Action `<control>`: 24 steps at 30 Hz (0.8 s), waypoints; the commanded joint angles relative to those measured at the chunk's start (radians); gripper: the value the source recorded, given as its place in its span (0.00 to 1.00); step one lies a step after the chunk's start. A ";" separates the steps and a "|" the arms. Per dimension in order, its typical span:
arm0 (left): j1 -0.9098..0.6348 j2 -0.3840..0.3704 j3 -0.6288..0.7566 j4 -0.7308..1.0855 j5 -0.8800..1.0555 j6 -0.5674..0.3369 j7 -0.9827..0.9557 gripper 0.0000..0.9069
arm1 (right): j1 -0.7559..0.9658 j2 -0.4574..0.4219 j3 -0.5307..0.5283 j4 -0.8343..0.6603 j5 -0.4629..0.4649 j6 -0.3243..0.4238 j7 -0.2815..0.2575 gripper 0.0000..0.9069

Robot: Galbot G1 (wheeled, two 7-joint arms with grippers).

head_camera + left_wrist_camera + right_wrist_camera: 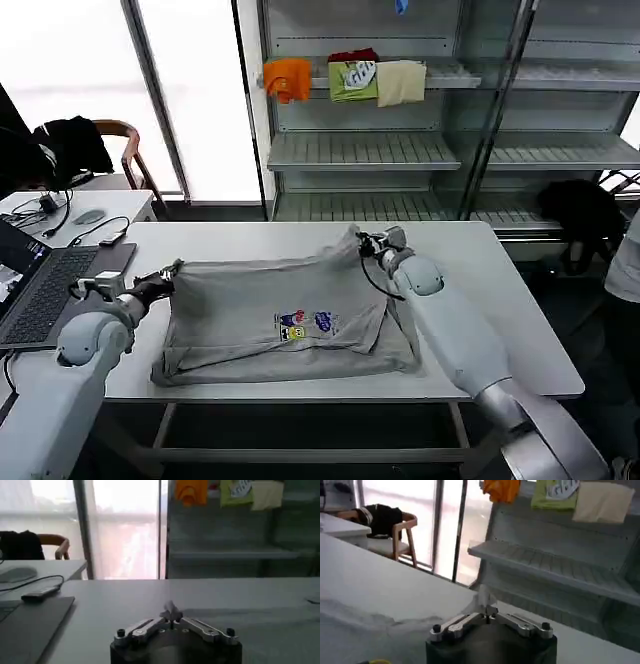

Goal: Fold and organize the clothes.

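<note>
A light grey short-sleeved shirt [270, 310] with a small multicoloured chest print [303, 324] lies partly folded on the white table [500, 290]. My left gripper [172, 270] is shut on the shirt's far left corner, and a pinch of grey cloth [171, 611] stands up between its fingertips. My right gripper [362, 243] is shut on the far right corner, lifting it slightly off the table. In the right wrist view the gripper [486, 616] pinches a raised point of cloth [484, 599]. The shirt's far edge stretches between the two grippers.
An open laptop [40, 285] sits at the table's left end, with cables and a mouse on a side desk [90, 205]. A shelf rack [420, 150] behind the table holds folded orange, green and cream garments [350, 78]. A chair with a black garment [70, 145] stands at the back left.
</note>
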 commanded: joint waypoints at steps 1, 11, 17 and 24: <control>0.184 0.033 -0.050 -0.211 -0.014 -0.023 -0.008 0.01 | -0.171 -0.148 -0.039 0.388 0.091 -0.010 0.066 0.00; 0.297 0.018 -0.086 -0.397 -0.009 0.060 -0.149 0.01 | -0.383 -0.280 0.043 0.609 0.108 -0.030 0.112 0.00; 0.334 0.010 -0.131 -0.447 0.002 0.100 -0.225 0.01 | -0.471 -0.351 0.121 0.705 0.117 -0.032 0.110 0.00; 0.371 0.013 -0.162 -0.451 0.034 0.120 -0.229 0.01 | -0.550 -0.383 0.181 0.779 0.124 -0.039 0.106 0.00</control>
